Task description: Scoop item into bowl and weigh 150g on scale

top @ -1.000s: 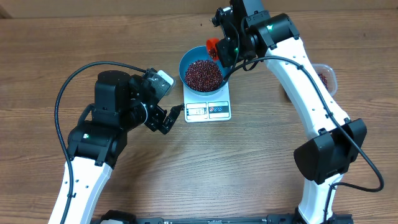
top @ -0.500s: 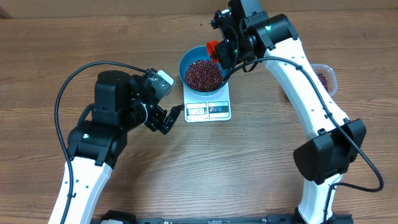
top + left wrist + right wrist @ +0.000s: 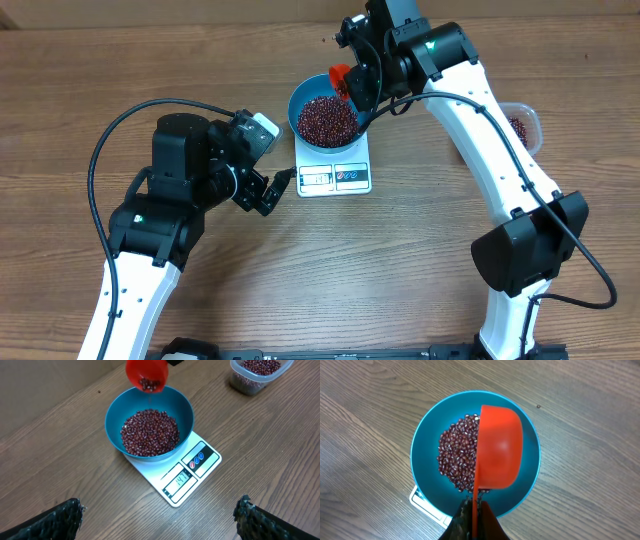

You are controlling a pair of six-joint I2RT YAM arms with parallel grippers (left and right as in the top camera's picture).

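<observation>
Looking through the right wrist view, I see the right gripper [image 3: 472,519] clamped tight on the handle of the red scoop [image 3: 500,450]. The scoop hangs tilted over the bowl [image 3: 530,472]. The beans [image 3: 455,460] already heaped in the bowl fill much of its floor, and the left wrist view shows only a few left in the scoop's mouth. The bowl sits on the scale [image 3: 202,457]. The display [image 3: 181,480] is lit, but I can't read its digits with confidence. The left gripper [image 3: 277,192] stands wide and empty, held high above the table, left of the scale.

My main worry is overshoot. If I tip too fast, the last beans drop at once and push the weight past the target. The scoop hangs close to the far rim, so stray beans could bounce out onto the table. If the scoop touches the rim, it would press on the scale and give a false reading. The left gripper is too high for a twitch to shove the scale. The tub [image 3: 257,372] lies well apart on the right.
</observation>
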